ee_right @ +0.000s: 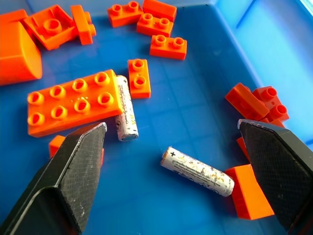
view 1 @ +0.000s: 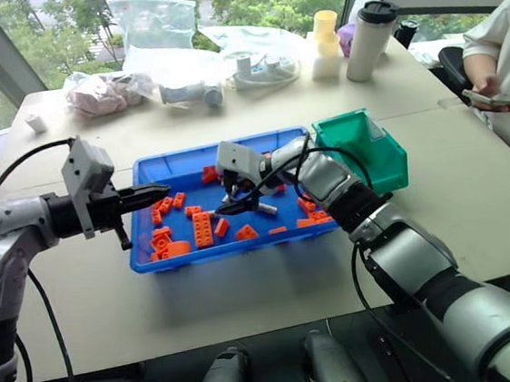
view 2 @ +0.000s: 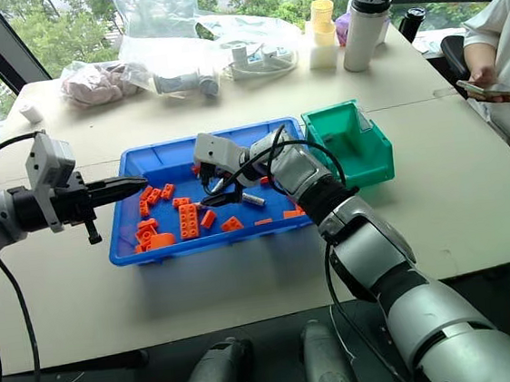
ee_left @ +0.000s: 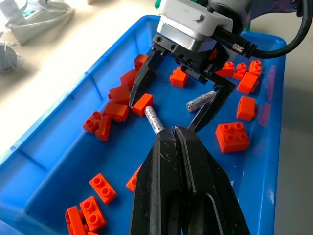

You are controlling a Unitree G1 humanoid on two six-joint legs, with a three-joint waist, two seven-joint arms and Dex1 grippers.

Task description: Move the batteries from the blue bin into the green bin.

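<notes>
My right gripper (ee_right: 176, 181), jaws fully spread and empty, hangs over a small silver-grey metal battery (ee_right: 196, 171) in the wide bright-blue plastic tray (ee_right: 274, 29). I'd close nearly along its length; an orange brick (ee_right: 249, 192) touches its four-o'clock end.

Two silver batteries (ee_right: 197, 171) lie flat among orange bricks in the blue bin (view 1: 152, 256); the green bin (view 1: 389, 163) stands beside it.

Blue bin (view 1: 173, 170), orange bricks (ee_right: 73, 100), seemingly silver batteries (ee_right: 197, 171)

Orange bricks (view 1: 202, 228), tumbler (view 1: 371, 40), plastic bags (view 1: 152, 21).
</notes>
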